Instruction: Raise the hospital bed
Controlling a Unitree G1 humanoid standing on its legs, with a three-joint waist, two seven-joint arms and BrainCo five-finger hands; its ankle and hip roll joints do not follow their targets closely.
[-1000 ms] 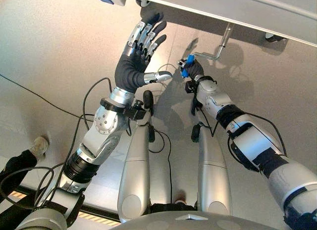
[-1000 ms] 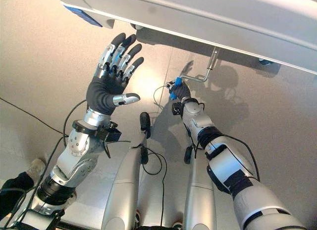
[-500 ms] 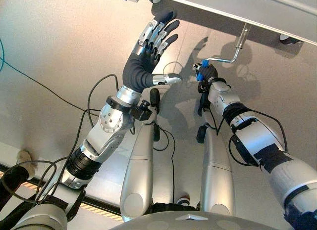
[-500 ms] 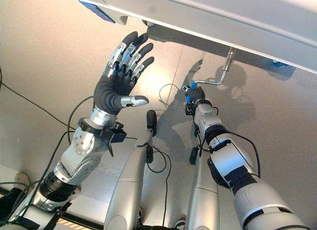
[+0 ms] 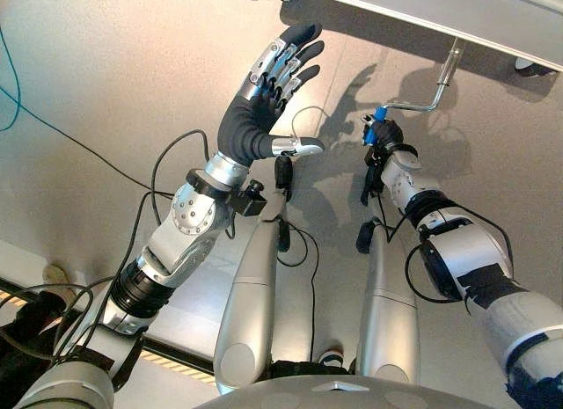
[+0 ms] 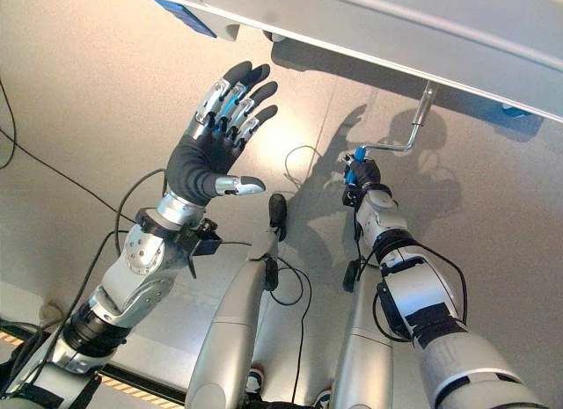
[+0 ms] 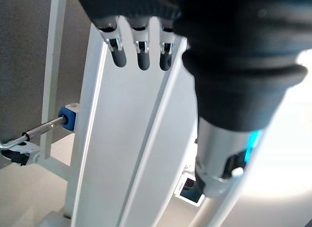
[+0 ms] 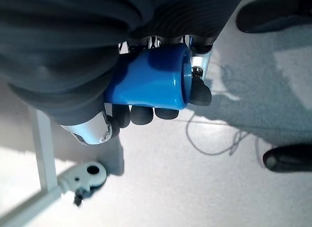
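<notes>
in the left eye view the crank (image 5: 420, 99) ran from the bed frame (image 5: 457, 13) down to the right hand (image 5: 384, 133) — the left hand (image 5: 264, 101) hung spread, well apart. in the right wrist view the fingers (image 8: 155, 113) clenched the blue grip (image 8: 151, 76).

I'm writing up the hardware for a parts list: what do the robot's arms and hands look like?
Both arms are silver-grey shells with black bands and joints. The left hand and right hand wear dark ribbed covers over back and wrist, with silver, dark-tipped fingers.
</notes>
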